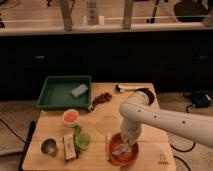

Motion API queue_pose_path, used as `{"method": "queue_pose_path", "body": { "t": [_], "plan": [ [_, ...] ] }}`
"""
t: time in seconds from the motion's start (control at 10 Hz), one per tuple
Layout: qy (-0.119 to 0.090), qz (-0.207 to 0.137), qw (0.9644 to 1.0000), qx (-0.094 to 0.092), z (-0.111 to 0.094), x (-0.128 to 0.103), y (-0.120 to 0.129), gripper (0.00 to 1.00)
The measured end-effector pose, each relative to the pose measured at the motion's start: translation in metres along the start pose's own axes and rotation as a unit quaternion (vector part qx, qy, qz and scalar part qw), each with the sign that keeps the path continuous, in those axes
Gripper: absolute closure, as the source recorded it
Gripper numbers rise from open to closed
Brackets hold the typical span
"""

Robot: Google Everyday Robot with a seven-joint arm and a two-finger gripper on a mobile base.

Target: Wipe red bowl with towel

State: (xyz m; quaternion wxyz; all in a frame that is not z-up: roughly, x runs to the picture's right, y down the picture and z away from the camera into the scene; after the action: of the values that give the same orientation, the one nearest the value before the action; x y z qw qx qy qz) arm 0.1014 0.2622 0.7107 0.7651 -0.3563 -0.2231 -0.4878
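The red bowl (131, 157) is located at the front right of the desk (100, 120); the tool (122, 148) is lowered inside it, the white arm reaching in from the right; a pale patch at its tip is taken for the towel (119, 150); whether the tool is clamped on it cannot be told. A green tray (50, 95) holding a grey-blue block (78, 90) is noted at the rear left, well apart from the bowl; a small orange-filled cup (70, 116) is noted in front of the tray.

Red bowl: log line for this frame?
step: wipe | gripper: down inside red bowl | towel: in bowl, at gripper | bowl: on table, near right corner
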Motion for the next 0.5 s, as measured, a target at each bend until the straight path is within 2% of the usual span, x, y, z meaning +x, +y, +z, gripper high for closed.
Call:
{"method": "queue_pose_path", "body": {
  "t": [0.3, 0.5],
  "plan": [
    [0.004, -0.045, 0.9989, -0.011, -0.003, -0.015, -0.042, 1.0],
    [0.003, -0.069, 0.9974, -0.017, -0.001, -0.028, -0.046, 1.0]
  ]
}}
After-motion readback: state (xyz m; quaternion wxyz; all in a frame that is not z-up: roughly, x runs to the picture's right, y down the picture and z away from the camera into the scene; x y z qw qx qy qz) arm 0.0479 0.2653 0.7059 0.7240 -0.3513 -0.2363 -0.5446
